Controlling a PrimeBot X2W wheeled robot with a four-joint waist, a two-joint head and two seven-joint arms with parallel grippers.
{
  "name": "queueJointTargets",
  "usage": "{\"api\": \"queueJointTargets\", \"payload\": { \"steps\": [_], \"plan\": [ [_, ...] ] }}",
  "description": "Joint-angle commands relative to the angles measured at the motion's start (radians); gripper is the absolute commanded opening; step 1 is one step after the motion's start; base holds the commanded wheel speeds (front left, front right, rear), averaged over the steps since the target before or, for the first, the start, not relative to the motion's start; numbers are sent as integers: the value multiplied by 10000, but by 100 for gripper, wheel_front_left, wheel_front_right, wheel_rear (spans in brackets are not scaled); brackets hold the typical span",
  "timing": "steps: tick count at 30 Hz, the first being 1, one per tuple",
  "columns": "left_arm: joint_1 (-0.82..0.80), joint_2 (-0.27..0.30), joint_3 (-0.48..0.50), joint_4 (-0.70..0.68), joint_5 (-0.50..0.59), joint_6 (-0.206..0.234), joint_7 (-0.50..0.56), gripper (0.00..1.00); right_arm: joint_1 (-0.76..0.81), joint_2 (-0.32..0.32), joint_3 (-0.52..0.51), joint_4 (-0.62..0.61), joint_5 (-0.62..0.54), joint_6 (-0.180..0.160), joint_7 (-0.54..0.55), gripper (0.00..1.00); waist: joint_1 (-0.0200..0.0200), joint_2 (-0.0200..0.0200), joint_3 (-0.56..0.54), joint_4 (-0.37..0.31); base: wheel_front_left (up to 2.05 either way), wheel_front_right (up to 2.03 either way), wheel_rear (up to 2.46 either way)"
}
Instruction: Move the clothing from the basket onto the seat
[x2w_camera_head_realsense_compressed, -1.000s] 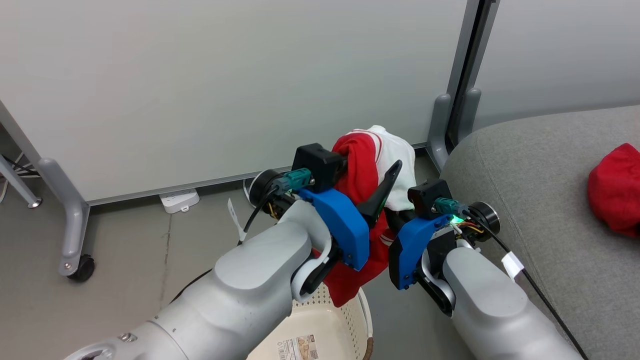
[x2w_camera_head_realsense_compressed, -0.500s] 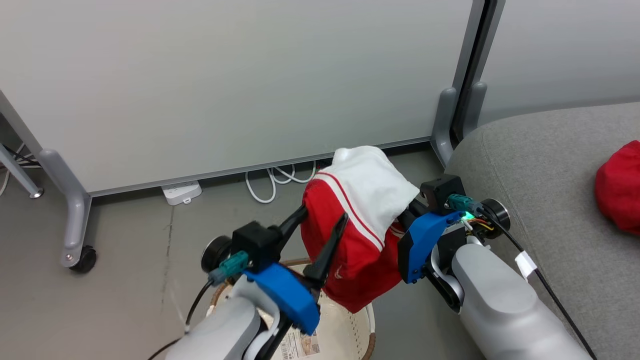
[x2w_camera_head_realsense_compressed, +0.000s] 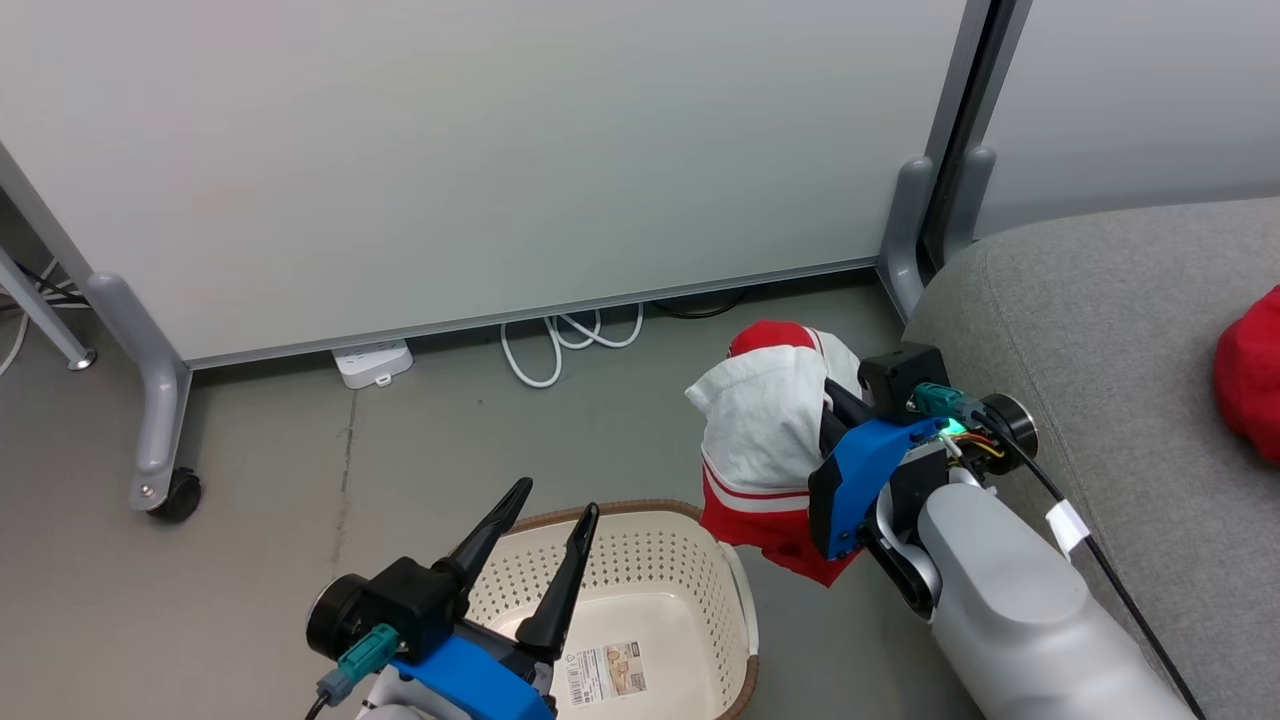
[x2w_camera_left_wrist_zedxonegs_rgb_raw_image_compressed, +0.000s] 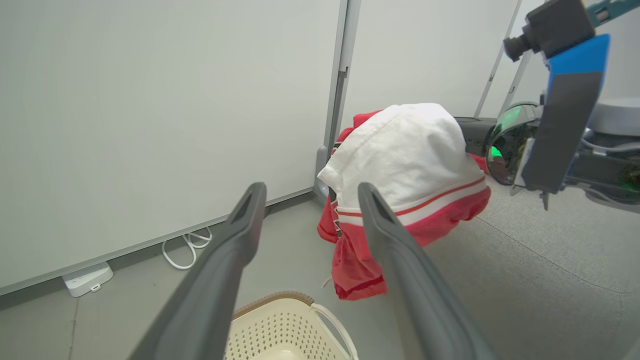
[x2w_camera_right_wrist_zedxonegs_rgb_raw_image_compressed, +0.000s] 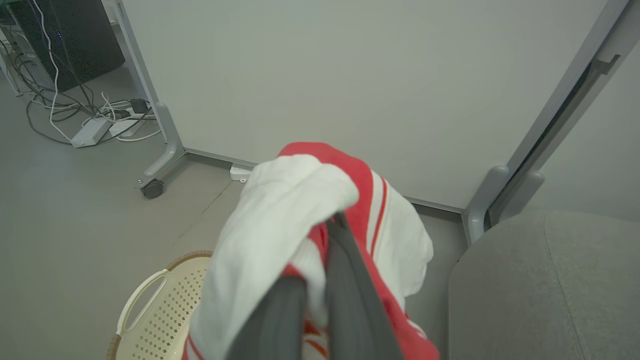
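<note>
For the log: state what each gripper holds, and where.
Right gripper: jaws shut on a bunched fold of the soft red-and-white fabric garment. Left gripper: nothing.

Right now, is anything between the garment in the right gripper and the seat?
Nothing visible. The red and white garment hangs in the air from the shut right gripper, just beside the rounded edge of the seat. Another red garment lies farther along it.
</note>
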Motion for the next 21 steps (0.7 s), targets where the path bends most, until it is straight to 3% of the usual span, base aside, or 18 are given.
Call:
{"api": "queueJointTargets", "payload": {
  "steps": [1,12,21],
  "plan": [
    [203,-89,234,-39,202,-119,-32,100,132,-20,-35,-74,-53,-3,-23,0,0,0,-5,16,0,0,0],
    [486,-636,844,214,977,-565,-32,100,150,43,-74,-204,-94,-3,66,0,0,0,28,-104,0,0,0],
    [502,-877,1308,320,1250,-655,-33,100,78,12,-136,-275,-96,-3,79,0,0,0,220,-1042,0,0,0]
  ]
}}
